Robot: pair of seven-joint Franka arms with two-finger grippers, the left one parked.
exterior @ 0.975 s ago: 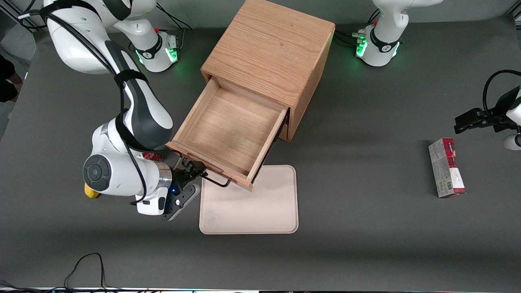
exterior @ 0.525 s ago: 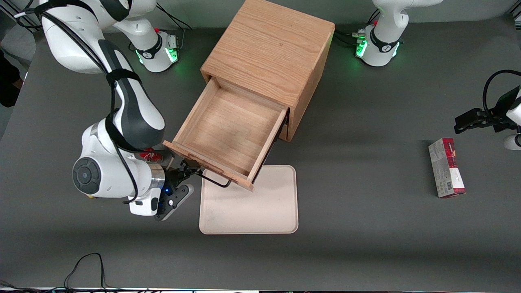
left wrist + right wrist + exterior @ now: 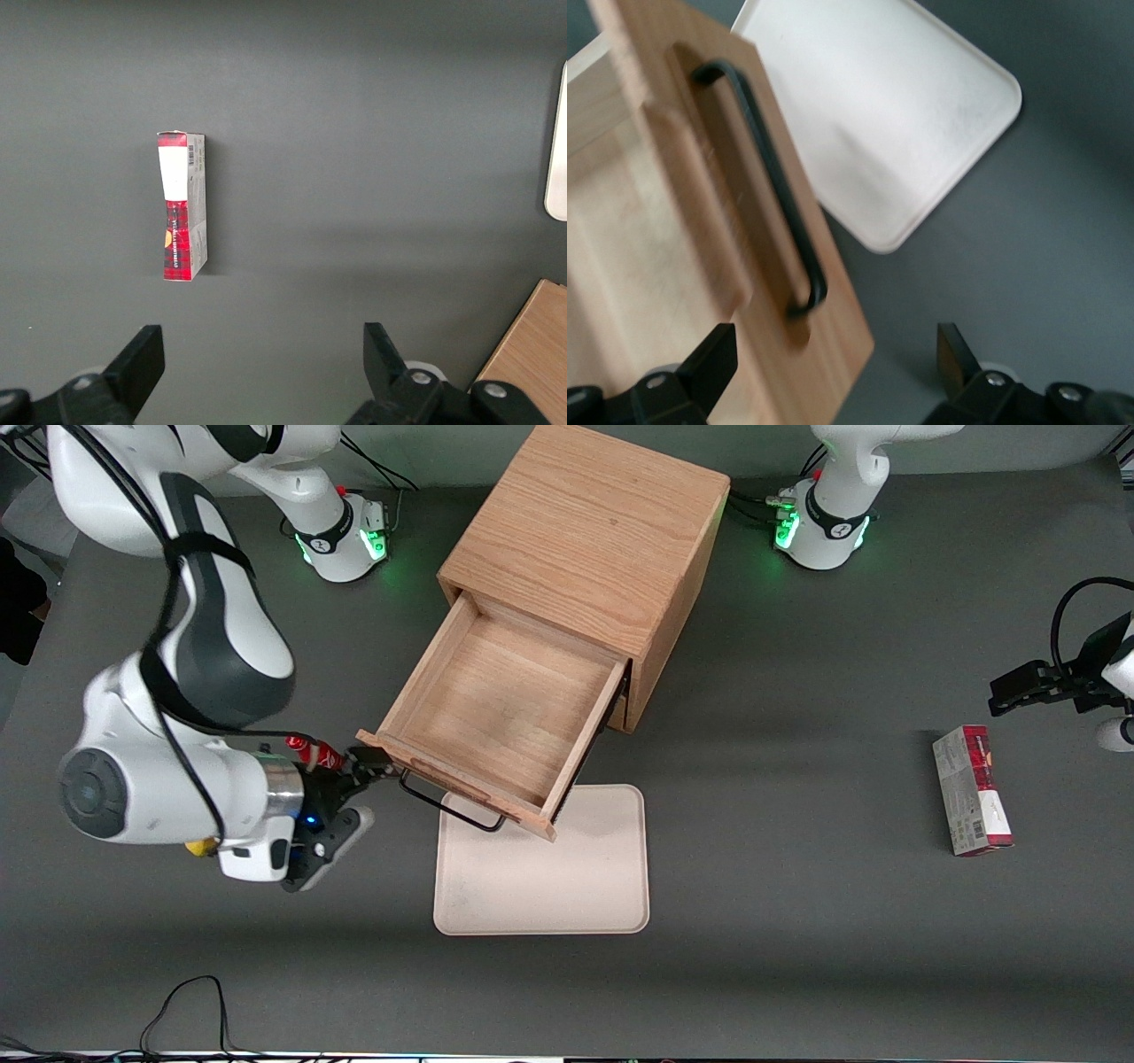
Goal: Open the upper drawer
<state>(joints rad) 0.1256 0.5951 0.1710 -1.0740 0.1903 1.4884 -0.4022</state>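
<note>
One dark grey matte table (image 3: 797,921) carries everything in the front view. A boxy light-oak cabinet (image 3: 589,558) stands on it, its grain running along the top. The upper drawer (image 3: 500,713) is pulled well out of the cabinet, showing a bare wooden floor and thin side walls. Its black wire handle (image 3: 447,804) projects from the front panel over a corner of a flat cream tray (image 3: 567,877) with rounded corners. A red and white box (image 3: 972,790) lies toward the parked arm's end of the table. A small red item (image 3: 314,751) and a yellow item (image 3: 202,847) show partly beside the working arm; neither can be identified. The white and dark arm is bent, its hand well above the table and pointing steeply down, with the gripper (image 3: 365,766) just beside the corner of the drawer front, clear of the handle.

Left wrist view: the box (image 3: 182,205) lies flat on the grey surface, with an edge of the tray (image 3: 556,150) and a corner of the cabinet (image 3: 532,354) in sight.

Right wrist view: the drawer (image 3: 647,239) front panel has a shallow recess under the handle (image 3: 775,190), a thin bent rod. The tray (image 3: 895,124) lies below it. The gripper (image 3: 837,363) has its fingers spread apart, holding nothing.
</note>
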